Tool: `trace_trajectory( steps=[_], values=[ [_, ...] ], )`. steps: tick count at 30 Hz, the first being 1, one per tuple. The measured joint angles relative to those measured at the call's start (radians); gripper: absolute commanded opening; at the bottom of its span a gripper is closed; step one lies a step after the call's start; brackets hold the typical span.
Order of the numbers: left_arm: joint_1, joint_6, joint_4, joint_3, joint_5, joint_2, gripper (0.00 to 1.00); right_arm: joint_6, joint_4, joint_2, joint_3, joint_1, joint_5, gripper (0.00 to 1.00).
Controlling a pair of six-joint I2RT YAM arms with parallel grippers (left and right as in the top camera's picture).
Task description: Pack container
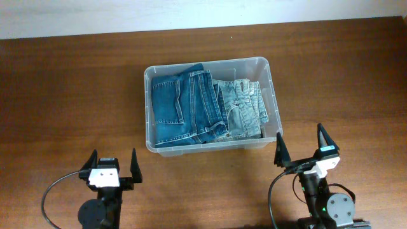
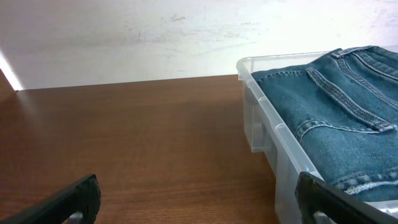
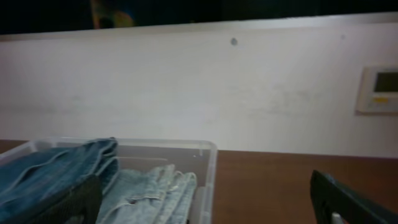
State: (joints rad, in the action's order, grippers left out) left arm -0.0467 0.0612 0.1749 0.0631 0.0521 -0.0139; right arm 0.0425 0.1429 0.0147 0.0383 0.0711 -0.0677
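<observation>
The container (image 1: 216,147) is sitting mid-counter (image 1: 63,95), ahead of both arms, and its base is lying mostly hidden under folded denim. Dark blue jeans (image 1: 178,105) are filling the left side, and a paler pair (image 1: 241,108) is tucked against the right wall. How many layers are lying underneath cannot be told.

In the left wrist view the bin is running off the right edge, and only the fingers (image 2: 68,202) of that claw are peeking in at the bottom corners. The right wrist view is catching just the rim and the tops of the jeans (the strip above the pale wall (image 3: 186,93) is too dark to read). A small wall panel (image 3: 379,89) is being cut off at the right.

The left claw (image 1: 114,154) is hanging spread wide, gripping nothing, near the bin's front-left corner but apart from it. The right claw (image 1: 298,131) is gaping wide and empty too, one fingertip close against the front-right corner; whether it is touching cannot be told. A cable (image 1: 48,191) is looping beside the left arm's base.
</observation>
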Motion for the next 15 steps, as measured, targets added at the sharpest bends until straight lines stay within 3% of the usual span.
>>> trace_trajectory(
  steps=[15],
  values=[
    [0.000, 0.000, 0.000, 0.000, 0.000, 0.000, 1.00, 0.014, -0.114, 0.000, -0.025, -0.046, 0.000, 0.99]
  ],
)
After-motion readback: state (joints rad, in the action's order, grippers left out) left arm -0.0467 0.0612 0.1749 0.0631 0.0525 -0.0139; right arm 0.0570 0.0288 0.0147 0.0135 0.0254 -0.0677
